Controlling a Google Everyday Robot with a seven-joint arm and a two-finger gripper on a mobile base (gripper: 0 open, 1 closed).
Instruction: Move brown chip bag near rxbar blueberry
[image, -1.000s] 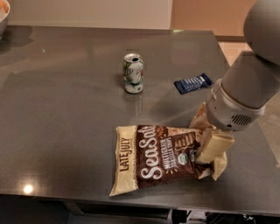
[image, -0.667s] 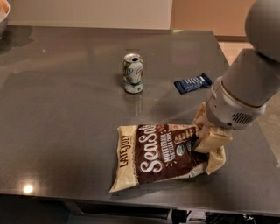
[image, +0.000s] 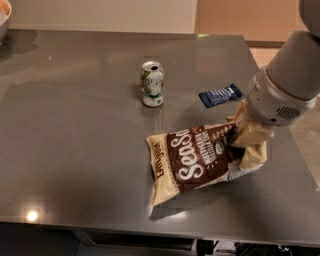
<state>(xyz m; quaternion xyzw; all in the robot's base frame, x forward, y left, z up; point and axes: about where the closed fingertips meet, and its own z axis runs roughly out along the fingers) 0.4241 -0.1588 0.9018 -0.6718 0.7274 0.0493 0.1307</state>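
The brown chip bag (image: 192, 159), dark brown and cream with white "Sea Salt" lettering, is tilted up off the grey table (image: 75, 125) at its right end. My gripper (image: 245, 145) is shut on the bag's right edge and holds that end raised while the left corner hangs near the table. The rxbar blueberry (image: 220, 95), a small dark blue wrapped bar, lies flat just above and behind the gripper, a short way from the bag's top right.
A green-and-white soda can (image: 152, 83) stands upright left of the bar. A bowl's edge (image: 4, 15) shows at the far top left. The table's front edge runs below the bag; its right edge is beside my arm.
The bag's right end has been lifted and the bag has shifted right and up toward the blue bar, tilting off the table. The can and the bar have not moved.
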